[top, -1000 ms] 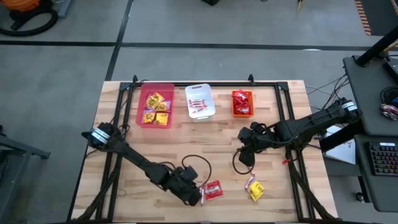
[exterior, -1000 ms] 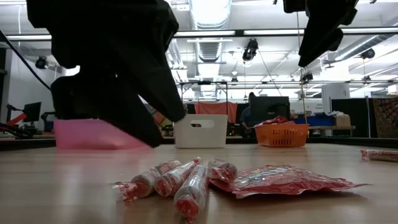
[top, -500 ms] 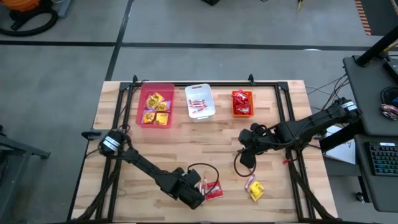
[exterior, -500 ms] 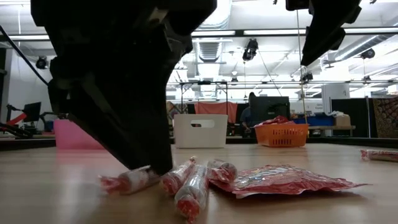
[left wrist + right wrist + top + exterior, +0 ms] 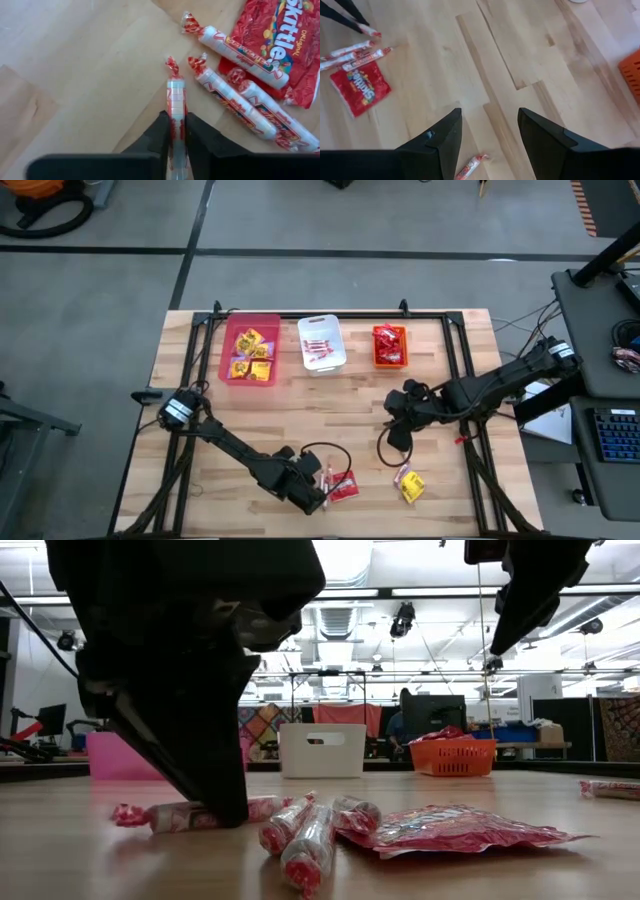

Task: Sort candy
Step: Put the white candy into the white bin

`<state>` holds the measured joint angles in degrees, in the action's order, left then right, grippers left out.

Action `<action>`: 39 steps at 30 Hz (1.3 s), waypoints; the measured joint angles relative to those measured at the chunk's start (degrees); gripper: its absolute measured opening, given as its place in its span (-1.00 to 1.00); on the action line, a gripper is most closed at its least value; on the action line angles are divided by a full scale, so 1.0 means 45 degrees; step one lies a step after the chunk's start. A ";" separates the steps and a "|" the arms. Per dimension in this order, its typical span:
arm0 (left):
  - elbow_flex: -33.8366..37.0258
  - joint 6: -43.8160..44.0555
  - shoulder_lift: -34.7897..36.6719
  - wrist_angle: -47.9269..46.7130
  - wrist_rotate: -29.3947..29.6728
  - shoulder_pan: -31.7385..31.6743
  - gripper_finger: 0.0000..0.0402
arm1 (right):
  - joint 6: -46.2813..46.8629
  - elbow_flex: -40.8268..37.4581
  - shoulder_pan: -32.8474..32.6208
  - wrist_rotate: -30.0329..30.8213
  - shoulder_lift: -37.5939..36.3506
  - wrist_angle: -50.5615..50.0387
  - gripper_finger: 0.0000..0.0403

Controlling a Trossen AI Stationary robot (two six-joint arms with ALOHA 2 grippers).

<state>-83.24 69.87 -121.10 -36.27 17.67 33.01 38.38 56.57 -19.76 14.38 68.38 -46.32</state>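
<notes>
My left gripper (image 5: 179,137) is near the table's front edge, shut on one thin pinkish-red candy stick (image 5: 176,95). Three more sticks (image 5: 230,97) lie beside it, next to a red packet (image 5: 290,45). In the low view the held stick (image 5: 175,816) lies flat on the wood under the left gripper (image 5: 222,810). My right gripper (image 5: 487,135) hangs open above the table's right half (image 5: 395,435), with nothing between its fingers. A yellow packet (image 5: 412,489) and a stick (image 5: 403,473) lie near the front right. My left gripper pinches the stick between its two fingers at about mid-length (image 5: 176,117), one finger on each long side. The fingers slant down from above. The stick lies flat on the table, its twisted end (image 5: 172,65) reaching out past the fingertips.
A pink bin (image 5: 250,350), a white bin (image 5: 321,343) and an orange bin (image 5: 389,346) stand in a row at the far edge, each with candy inside. A black cable loops out from each gripper above the table.
My left gripper has tipped steeper, come down on the bunch of sticks and shut on one. That stick has slid away from the others toward the table's left and turned about; the other sticks and the red packet have stayed put.
</notes>
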 joint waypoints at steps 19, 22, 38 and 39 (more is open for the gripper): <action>-0.0053 -0.3122 0.1537 -0.0159 0.1194 0.0019 -0.99 | -0.3633 -0.3491 -0.0308 0.0467 0.0000 0.7036 -0.20; -0.0049 -0.4190 0.2235 0.0057 0.2315 0.0028 -0.99 | -0.4893 -0.4264 -0.0308 0.0424 0.0000 0.9606 -0.21; 0.0117 -1.1018 0.2969 0.4181 0.5373 -0.0618 -0.96 | -0.8369 -0.5411 -0.0303 -0.1740 0.0541 1.7160 -0.03; 0.0117 -1.1125 0.2926 0.4513 0.5429 -0.0713 -0.96 | -0.8513 -0.5387 -0.0298 -0.1737 0.0683 1.7331 -0.02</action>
<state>-82.72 19.80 -107.93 -15.96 42.10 29.81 0.07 32.33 -21.10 6.57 71.45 31.67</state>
